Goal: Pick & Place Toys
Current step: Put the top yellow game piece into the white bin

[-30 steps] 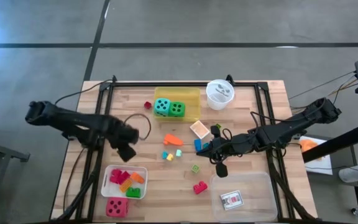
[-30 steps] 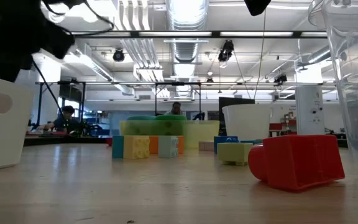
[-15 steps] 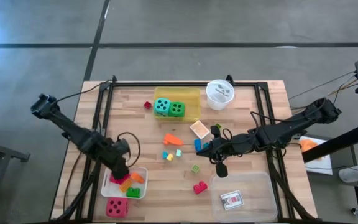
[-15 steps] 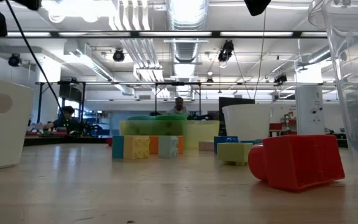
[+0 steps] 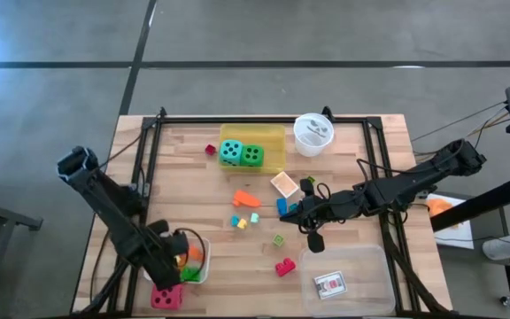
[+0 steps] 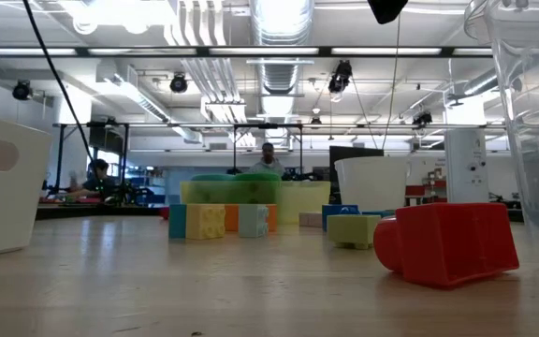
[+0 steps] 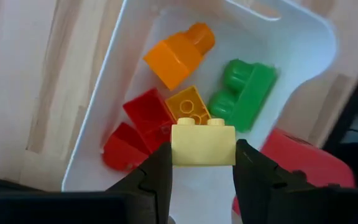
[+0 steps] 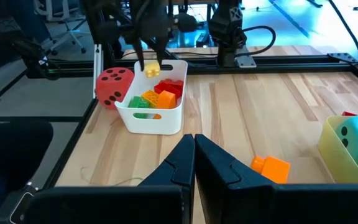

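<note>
Left gripper point(image 7: 202, 163), its fingers point(image 7: 154, 177) clamped on a pale yellow block point(image 7: 203, 144), hangs above the white tray point(image 7: 303, 37); release squarely over its bare floor, while the right gripper point(image 8: 194, 157) waits pressed together mid-bench.

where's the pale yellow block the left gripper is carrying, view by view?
High view: not visible; the left arm covers it, over the white tray.
Low view: not in it.
Left wrist view: pale yellow block between the left gripper's fingers, above the tray.
Right wrist view: block above the tray.
Shared landmark: the white tray.
</note>
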Controlling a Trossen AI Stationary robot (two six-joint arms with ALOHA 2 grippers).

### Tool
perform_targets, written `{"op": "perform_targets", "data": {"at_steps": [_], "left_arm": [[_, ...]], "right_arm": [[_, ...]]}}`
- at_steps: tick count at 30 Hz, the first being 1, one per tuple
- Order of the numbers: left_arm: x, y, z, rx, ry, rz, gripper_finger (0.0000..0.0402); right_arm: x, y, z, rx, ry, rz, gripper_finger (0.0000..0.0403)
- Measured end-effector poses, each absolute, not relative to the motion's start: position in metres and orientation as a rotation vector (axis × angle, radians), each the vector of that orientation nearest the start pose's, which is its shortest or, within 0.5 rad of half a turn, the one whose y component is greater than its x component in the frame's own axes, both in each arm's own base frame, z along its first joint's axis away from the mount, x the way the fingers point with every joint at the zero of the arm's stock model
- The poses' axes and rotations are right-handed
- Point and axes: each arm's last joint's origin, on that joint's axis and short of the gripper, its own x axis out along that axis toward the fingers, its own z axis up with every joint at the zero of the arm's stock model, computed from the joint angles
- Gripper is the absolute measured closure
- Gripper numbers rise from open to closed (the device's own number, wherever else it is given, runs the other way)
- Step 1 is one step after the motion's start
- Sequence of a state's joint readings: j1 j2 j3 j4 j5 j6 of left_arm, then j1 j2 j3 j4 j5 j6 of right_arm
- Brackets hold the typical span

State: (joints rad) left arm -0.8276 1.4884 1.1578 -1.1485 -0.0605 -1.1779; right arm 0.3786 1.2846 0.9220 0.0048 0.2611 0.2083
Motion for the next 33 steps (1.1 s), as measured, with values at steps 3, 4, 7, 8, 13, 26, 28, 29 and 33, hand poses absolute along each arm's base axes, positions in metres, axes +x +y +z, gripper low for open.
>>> {"op": "perform_targets", "data": {"at_steps": [3, 4, 7, 8, 13, 26, 28, 29, 33], "left_arm": [[0.18, -0.194, 0.236, -0.272, 1.481, 0.27, 0.0284], [0.182, -0.196, 0.231, -0.261, 1.49, 0.282, 0.0284], [0.186, -0.202, 0.218, -0.236, 1.518, 0.306, 0.0284], [0.187, -0.203, 0.214, -0.227, 1.528, 0.315, 0.0284], [0.191, -0.207, 0.199, -0.191, 1.563, 0.352, 0.0284], [0.194, -0.209, 0.195, -0.22, 1.555, 0.369, 0.0281], [0.194, -0.209, 0.196, -0.223, 1.555, 0.366, 0.027], [0.194, -0.209, 0.196, -0.224, 1.556, 0.366, 0.0266], [0.195, -0.21, 0.195, -0.233, 1.551, 0.363, 0.0259]], "right_arm": [[0.268, 0.099, 0.293, 0.094, 0.35, 0.08, 0.0394], [0.268, 0.099, 0.292, 0.093, 0.35, 0.08, 0.0394], [0.268, 0.099, 0.292, 0.094, 0.35, 0.08, 0.0394], [0.268, 0.099, 0.293, 0.094, 0.35, 0.08, 0.0394], [0.268, 0.099, 0.292, 0.093, 0.35, 0.081, 0.0394], [0.268, 0.099, 0.292, 0.094, 0.35, 0.081, 0.0394], [0.268, 0.099, 0.293, 0.093, 0.35, 0.081, 0.0394], [0.268, 0.099, 0.292, 0.093, 0.35, 0.081, 0.0394], [0.268, 0.099, 0.292, 0.093, 0.35, 0.081, 0.0394]]}}
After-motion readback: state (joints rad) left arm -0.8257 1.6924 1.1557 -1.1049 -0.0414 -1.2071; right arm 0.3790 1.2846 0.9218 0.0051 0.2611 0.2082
